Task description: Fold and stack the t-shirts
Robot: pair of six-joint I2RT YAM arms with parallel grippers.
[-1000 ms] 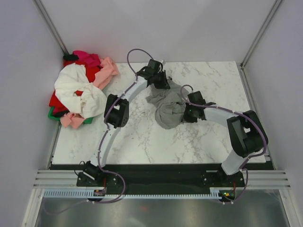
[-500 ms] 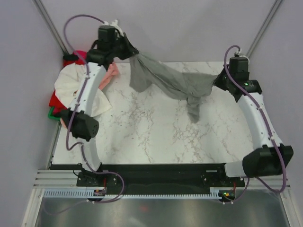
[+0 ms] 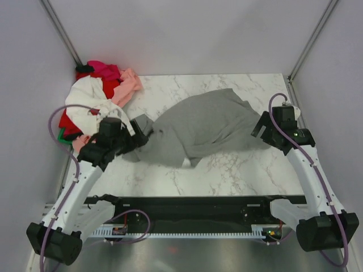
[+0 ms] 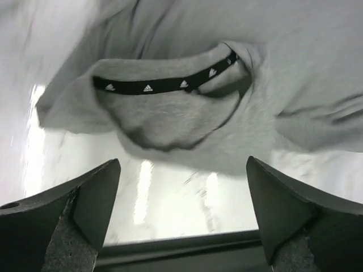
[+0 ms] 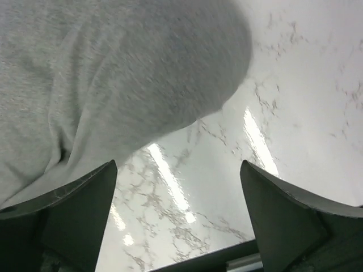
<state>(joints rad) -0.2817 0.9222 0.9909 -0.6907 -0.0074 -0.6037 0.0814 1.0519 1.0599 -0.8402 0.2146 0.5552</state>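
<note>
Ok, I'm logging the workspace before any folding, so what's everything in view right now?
grey t-shirt: one, grey, spread loosely mid-table, collar toward the left arm.
heap of t-shirts: number unclear; white, red, pink, magenta, green; far-left corner of the table.
table: one, white marble pattern, under both.
left gripper: one, black, open, just off the grey shirt's collar.
right gripper: one, black, open, at the shirt's right edge.

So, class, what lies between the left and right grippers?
The grey t-shirt, lying spread out, fills the stretch from left gripper to right gripper; the top view shows it.
</note>
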